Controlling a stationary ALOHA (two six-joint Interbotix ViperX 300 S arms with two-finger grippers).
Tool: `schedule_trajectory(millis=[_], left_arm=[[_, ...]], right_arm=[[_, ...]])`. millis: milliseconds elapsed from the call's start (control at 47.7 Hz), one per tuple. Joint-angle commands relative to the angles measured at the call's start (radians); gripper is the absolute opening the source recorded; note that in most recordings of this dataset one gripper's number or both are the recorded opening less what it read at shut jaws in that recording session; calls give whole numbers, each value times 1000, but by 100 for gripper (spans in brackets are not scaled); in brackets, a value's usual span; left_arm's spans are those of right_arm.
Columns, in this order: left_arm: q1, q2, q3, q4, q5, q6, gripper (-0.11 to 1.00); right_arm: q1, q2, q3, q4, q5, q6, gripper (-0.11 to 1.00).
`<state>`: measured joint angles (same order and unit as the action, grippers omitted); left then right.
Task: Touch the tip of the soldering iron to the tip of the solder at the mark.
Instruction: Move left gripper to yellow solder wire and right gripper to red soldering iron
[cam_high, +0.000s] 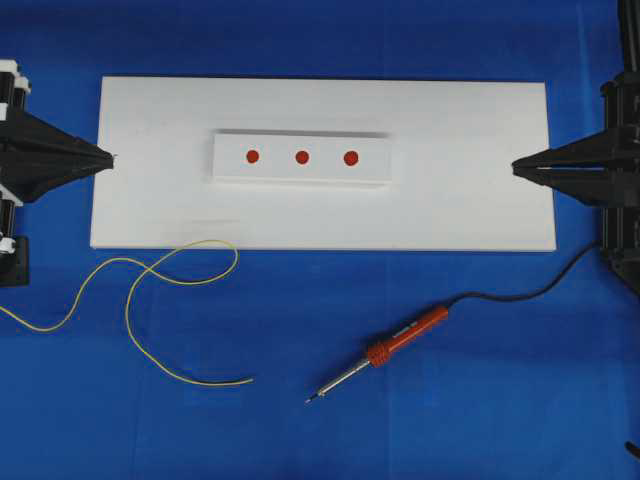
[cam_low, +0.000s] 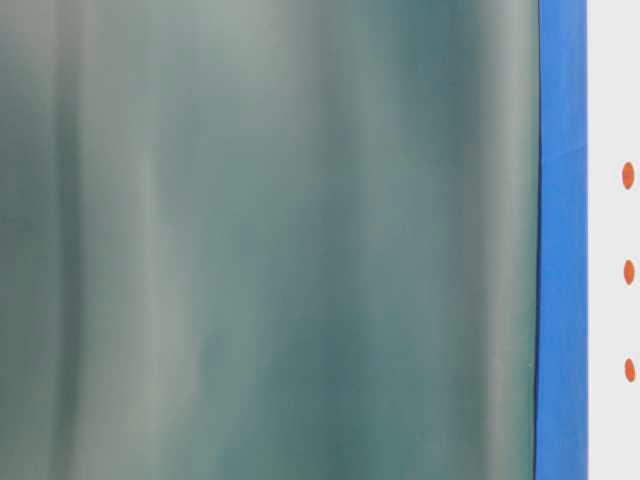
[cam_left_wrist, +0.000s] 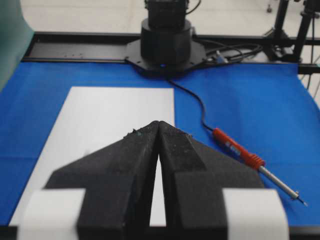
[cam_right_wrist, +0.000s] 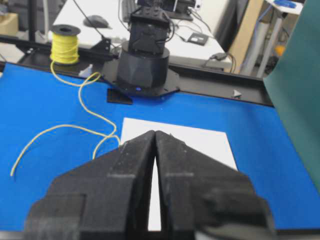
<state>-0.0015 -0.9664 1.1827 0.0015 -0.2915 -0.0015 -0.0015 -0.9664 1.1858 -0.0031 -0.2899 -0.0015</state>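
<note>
The soldering iron (cam_high: 395, 345) lies on the blue cloth in front of the white board, its silver tip pointing down-left; it also shows in the left wrist view (cam_left_wrist: 240, 152). The yellow solder (cam_high: 146, 270) curls on the cloth at the left, its free end near the middle front; it also shows in the right wrist view (cam_right_wrist: 75, 127). Three red marks (cam_high: 301, 157) sit on a raised white block. My left gripper (cam_high: 112, 158) is shut and empty at the board's left edge. My right gripper (cam_high: 515, 167) is shut and empty at the board's right edge.
The white board (cam_high: 470, 210) lies across the blue cloth. The iron's black cord (cam_high: 520, 292) runs off to the right. A yellow solder spool (cam_right_wrist: 66, 44) stands beside the far arm base. A green sheet (cam_low: 270, 240) blocks most of the table-level view.
</note>
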Motion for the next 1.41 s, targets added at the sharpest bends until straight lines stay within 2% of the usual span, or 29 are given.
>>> schedule_trajectory(millis=[0,126,315,462,567,650,734,797,860,902,986,1175,1385], left_arm=[[-25,6,-8,0,52,-6,0],[-52,0,-6,0,92,-17,0],[-124,6,0,2,89,-28,0],[-192,17,9,2,89,-28,0],[-229,18,20,2,89,-28,0],[-253,21,32,0,89,-34,1],[-276,32,43,0,87,-49,11],[-304,48,52,2,72,-63,29],[-334,69,57,2,58,-66,49],[-364,92,60,0,51,-66,61],[-403,143,63,2,26,-67,82],[-477,321,64,2,-112,-69,78],[-508,594,48,2,-299,-72,77]], right_arm=[[15,8,-31,6,0,12,0],[21,11,-48,5,64,15,-6],[66,32,-52,8,95,58,-6],[130,74,-44,8,92,91,-4],[181,109,-43,8,84,94,7],[225,143,-44,8,69,95,25],[255,172,-44,8,55,95,51],[278,199,-46,8,43,95,72],[293,219,-48,8,34,95,87],[302,235,-48,8,31,95,93],[314,265,-48,9,25,95,90],[328,379,-43,31,-26,95,90],[399,592,-25,92,-206,95,90]])
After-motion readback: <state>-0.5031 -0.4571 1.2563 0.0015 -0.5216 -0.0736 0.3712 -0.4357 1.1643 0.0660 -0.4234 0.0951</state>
